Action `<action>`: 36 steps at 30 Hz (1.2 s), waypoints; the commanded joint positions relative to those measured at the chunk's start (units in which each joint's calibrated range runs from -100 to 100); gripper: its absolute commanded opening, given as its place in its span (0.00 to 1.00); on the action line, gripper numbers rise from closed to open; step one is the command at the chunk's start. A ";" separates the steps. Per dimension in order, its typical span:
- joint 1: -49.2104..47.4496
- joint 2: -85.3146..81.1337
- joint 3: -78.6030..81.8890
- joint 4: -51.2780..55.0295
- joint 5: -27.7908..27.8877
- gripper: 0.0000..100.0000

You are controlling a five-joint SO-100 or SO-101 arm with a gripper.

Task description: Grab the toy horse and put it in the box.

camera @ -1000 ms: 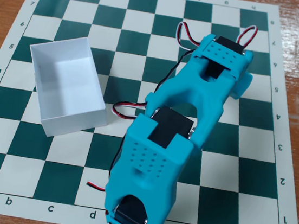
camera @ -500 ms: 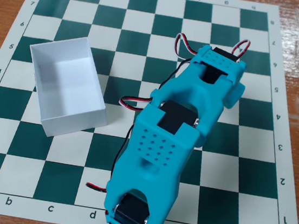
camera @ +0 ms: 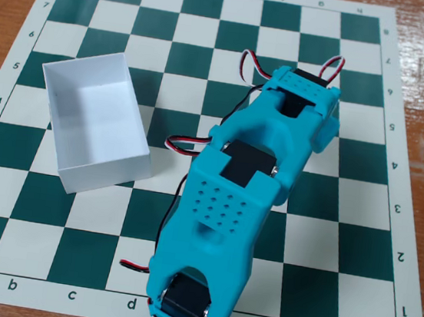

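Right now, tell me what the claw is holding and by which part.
It cannot be told. The teal arm stretches over the chessboard and hides its own claw, and no toy horse is visible. The white box stands apart to the left, empty.

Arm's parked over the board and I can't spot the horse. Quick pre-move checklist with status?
1. Toy horse located: not ok. It shows nowhere in the fixed view; it may be hidden under the arm.
2. Box present and upright: ok. It sits on the left part of the chessboard, open top facing up.
3. Box empty: ok. Only its bare white floor shows.
4. Fingers open or shut: cannot tell. No fingertips show from above.
5. Path from arm to box clear: ok. Nothing stands on the squares between them.
6. Cables free: cannot tell. They loop out beside the arm.
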 commanded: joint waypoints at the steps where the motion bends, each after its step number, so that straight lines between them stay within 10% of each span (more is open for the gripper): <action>1: -0.98 -4.22 0.55 -0.29 0.02 0.00; 36: -41.76 -41.83 25.59 -1.87 0.71 0.00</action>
